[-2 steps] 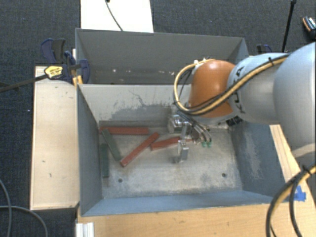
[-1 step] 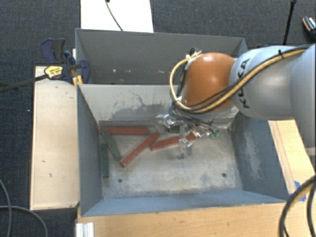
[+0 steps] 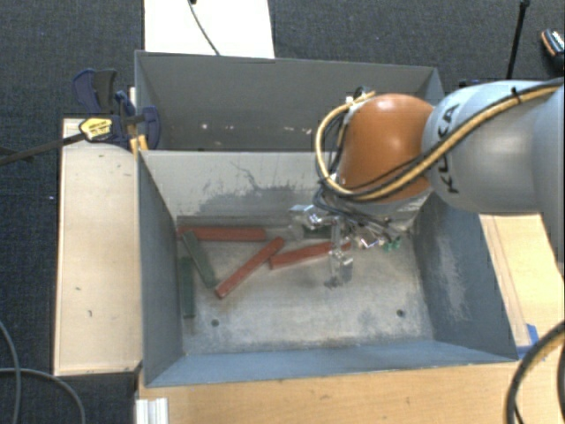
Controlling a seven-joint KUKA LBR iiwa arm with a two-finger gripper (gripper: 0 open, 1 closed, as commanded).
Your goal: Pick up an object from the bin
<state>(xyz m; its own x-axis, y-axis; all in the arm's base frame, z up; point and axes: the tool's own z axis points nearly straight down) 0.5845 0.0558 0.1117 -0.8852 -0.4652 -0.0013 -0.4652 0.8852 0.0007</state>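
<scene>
My gripper (image 3: 339,263) hangs low over the bin floor, a little right of the middle. Its tip is at the right end of a short red-brown stick (image 3: 298,255) that lies almost level. I cannot tell whether it touches that stick. A longer red-brown stick (image 3: 249,269) slants down to the left from the short one's left end. A third red-brown stick (image 3: 222,233) lies level near the back left.
Two dark green sticks lie at the left: one slanted (image 3: 199,262) under the red ones, one upright along the left wall (image 3: 187,291). The arm's orange dome and cables cover the bin's back right.
</scene>
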